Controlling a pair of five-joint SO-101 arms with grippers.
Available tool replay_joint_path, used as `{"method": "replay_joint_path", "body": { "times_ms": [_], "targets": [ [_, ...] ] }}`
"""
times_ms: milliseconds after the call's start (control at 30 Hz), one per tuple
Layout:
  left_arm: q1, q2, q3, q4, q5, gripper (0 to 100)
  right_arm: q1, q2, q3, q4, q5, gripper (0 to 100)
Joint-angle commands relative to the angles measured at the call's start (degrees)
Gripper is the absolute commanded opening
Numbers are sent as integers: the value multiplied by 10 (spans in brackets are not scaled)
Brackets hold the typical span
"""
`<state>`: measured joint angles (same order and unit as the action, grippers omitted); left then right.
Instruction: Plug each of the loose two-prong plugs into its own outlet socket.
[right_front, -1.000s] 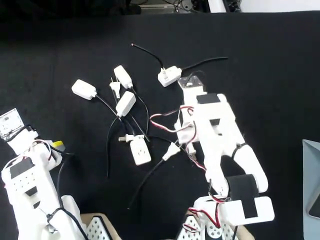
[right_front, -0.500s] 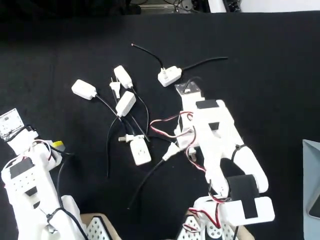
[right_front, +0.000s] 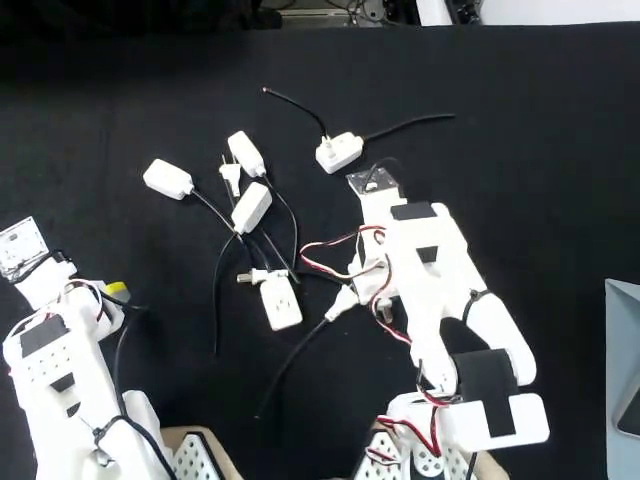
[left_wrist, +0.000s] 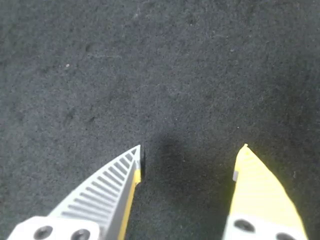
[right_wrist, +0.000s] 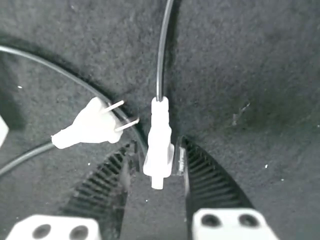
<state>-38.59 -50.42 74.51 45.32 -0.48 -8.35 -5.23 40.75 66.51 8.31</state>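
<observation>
My right gripper (right_wrist: 157, 144) is open, its dark ribbed fingers (right_wrist: 107, 185) close on either side of a white plug (right_wrist: 159, 150) whose black cable (right_wrist: 162, 55) runs away from it. A narrow gap shows on each side. A loose two-prong plug (right_wrist: 85, 131) lies beside it, prongs pointing at the flanked plug; the same plug (right_front: 341, 300) rests by the right arm (right_front: 430, 270). A free socket (right_front: 281, 303) has another plug (right_front: 255, 277) next to it. One socket (right_front: 339, 152) has a plug seated in it. My left gripper (left_wrist: 192, 150) is open over bare cloth.
More white sockets (right_front: 167, 178) (right_front: 251, 206) (right_front: 246, 153) and a small plug (right_front: 230, 178) lie in a tangle of black cables at centre left. The left arm (right_front: 55, 360) sits at the near left. A grey box (right_front: 625, 360) stands at the right edge.
The right arm's upper end has drawn back from the plugged socket toward its base. The left arm, plugs and sockets have stayed in place.
</observation>
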Motion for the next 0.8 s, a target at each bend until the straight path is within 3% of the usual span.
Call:
{"method": "replay_joint_path", "body": {
  "times_ms": [0, 200, 367, 767],
  "targets": [
    [3, -14, 1, -8, 3, 295, 7, -19, -2, -7, 4, 124],
    [4, -16, 4, -8, 3, 295, 7, -19, -2, -7, 1, 114],
    [3, -16, 4, -8, 3, 295, 8, -19, 3, -29, 1, 12],
    [3, -16, 4, -8, 3, 295, 27, 9, 5, -27, 4, 14]
  ]
}}
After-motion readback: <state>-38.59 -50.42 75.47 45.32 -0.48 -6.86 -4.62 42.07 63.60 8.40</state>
